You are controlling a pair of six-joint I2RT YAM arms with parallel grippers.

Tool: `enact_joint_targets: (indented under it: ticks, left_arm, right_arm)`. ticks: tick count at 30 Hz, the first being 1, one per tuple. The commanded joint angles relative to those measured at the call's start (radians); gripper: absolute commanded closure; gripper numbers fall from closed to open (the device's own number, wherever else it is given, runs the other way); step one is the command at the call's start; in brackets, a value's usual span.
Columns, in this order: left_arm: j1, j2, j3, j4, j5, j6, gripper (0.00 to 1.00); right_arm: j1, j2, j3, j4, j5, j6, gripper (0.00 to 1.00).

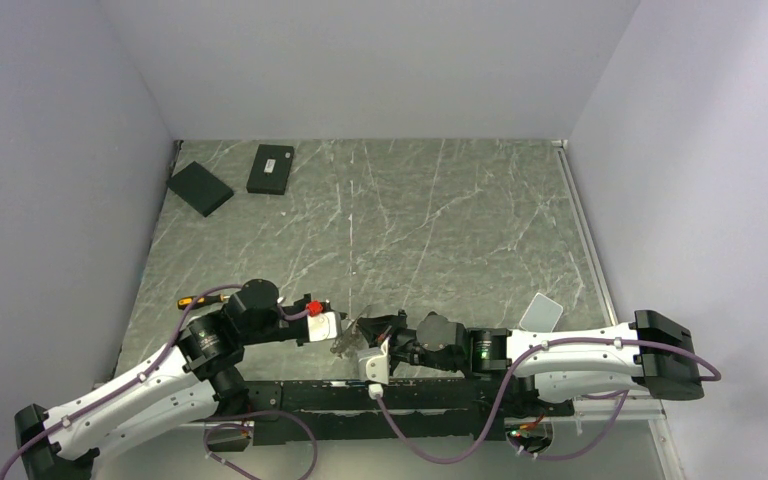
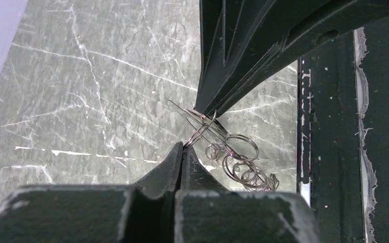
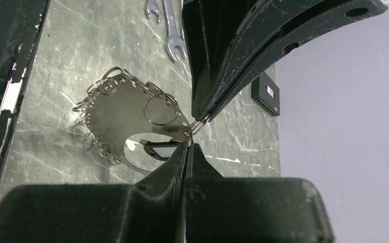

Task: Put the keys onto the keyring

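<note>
Both grippers are pinched fully shut on the thin wire of the keyring (image 2: 201, 129), low in the centre of the top view and seemingly lifted off the desk (image 1: 440, 230). The left gripper (image 2: 183, 147) bites from the bottom of its wrist view and the right gripper (image 2: 210, 112) from above, with their tips nearly touching. With so little wire caught, a pull or twist could slip it from one gripper, swinging the ring and spilling the small metal rings (image 2: 243, 169) that hang at lower right.
</note>
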Motion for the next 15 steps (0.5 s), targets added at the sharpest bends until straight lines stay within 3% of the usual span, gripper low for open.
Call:
enact_joint_targets:
  ticks: [1, 15]
  left_arm:
    - [0.001, 0.009, 0.013, 0.028, 0.013, -0.01, 1.0]
    - [0.001, 0.026, 0.017, 0.026, 0.029, -0.008, 1.0]
  right_arm:
    - [0.009, -0.008, 0.025, 0.039, 0.004, -0.004, 1.0]
    - [0.008, 0.013, 0.042, 0.064, 0.038, -0.03, 1.0]
